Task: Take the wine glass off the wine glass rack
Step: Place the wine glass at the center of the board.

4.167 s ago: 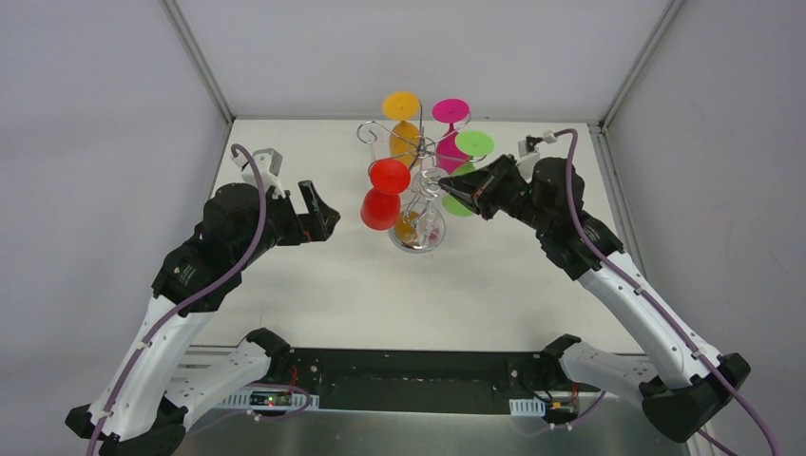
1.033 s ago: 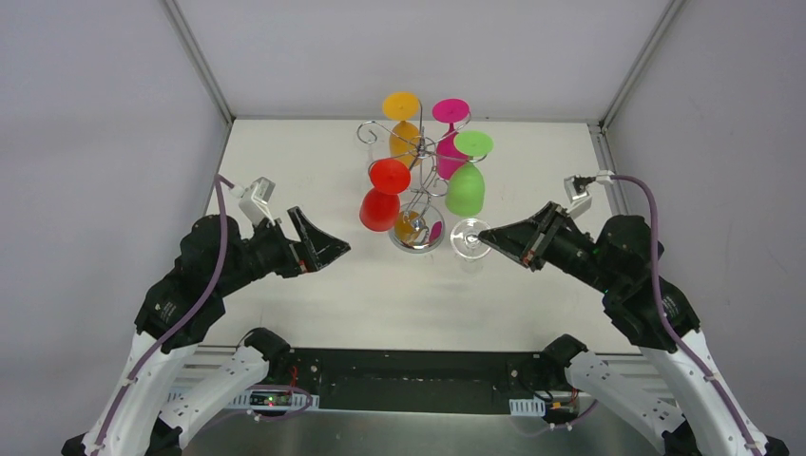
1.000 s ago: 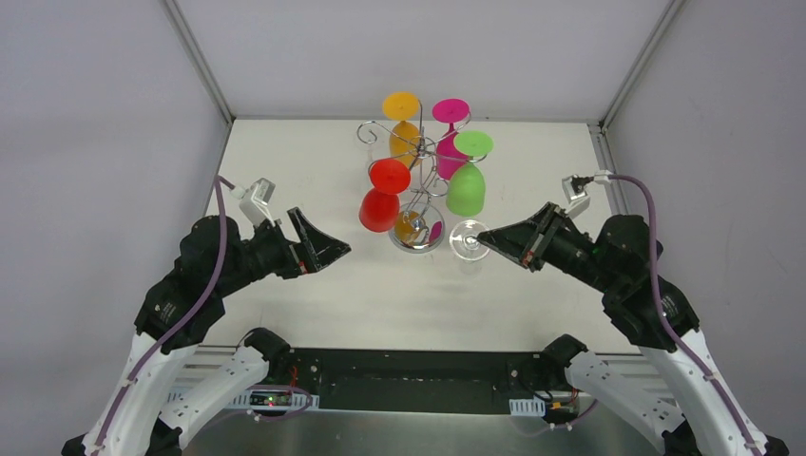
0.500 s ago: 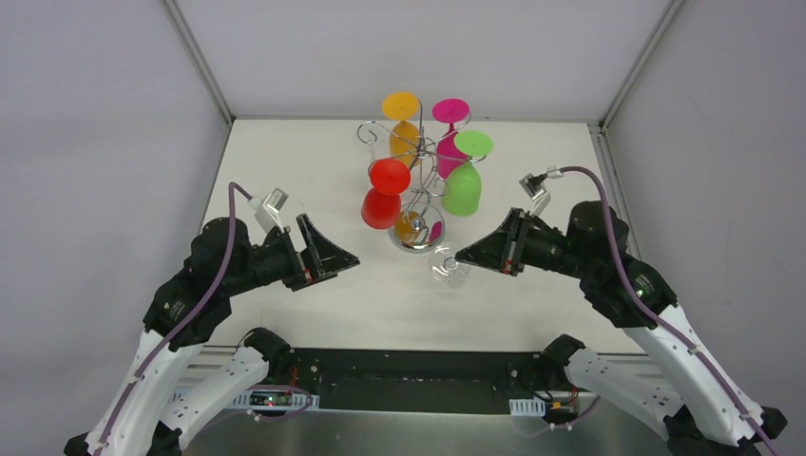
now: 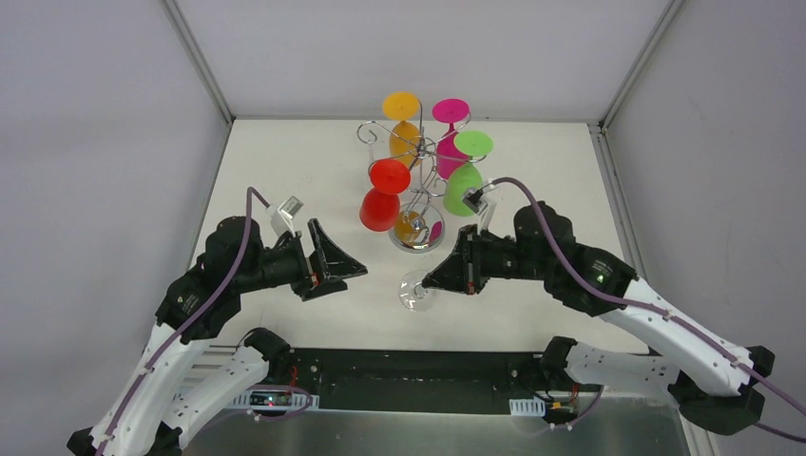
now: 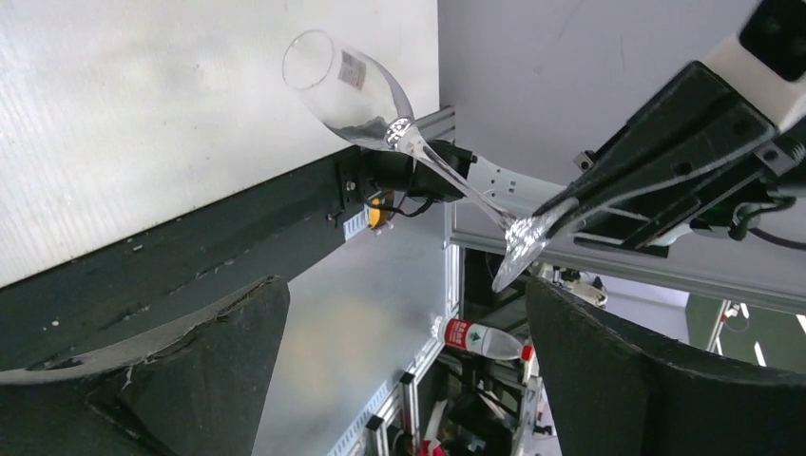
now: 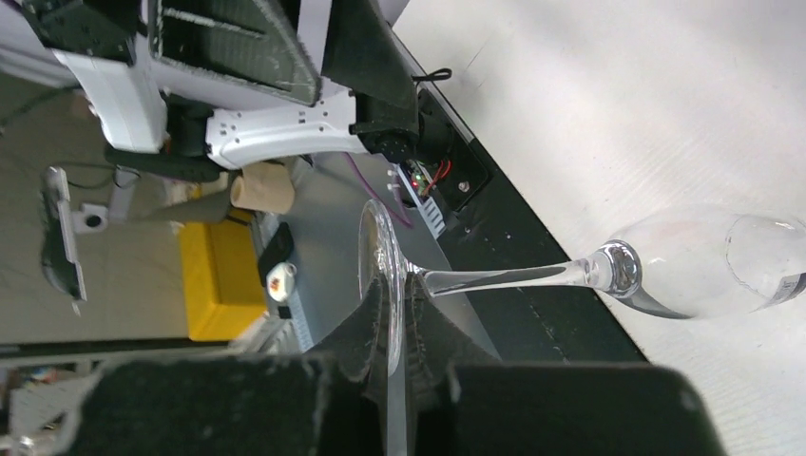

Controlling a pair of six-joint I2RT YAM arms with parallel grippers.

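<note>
From above, the right gripper is clamped on the foot of the clear glass. The glass is off the rack and near of it, over the table. Four coloured glasses hang on the rack. The left gripper gapes wide just left of the clear glass and holds nothing, probably placed to receive or steady it.

In the left wrist view, its spread fingers frame the slanted glass without touching it.

In the right wrist view, the foot sits edge-on, pinched between the fingers, and the stem runs sideways to the bowl. This hold leaves stem and bowl free for another grasp, though it looks slight. I cannot tell whether the bowl touches the table.
</note>
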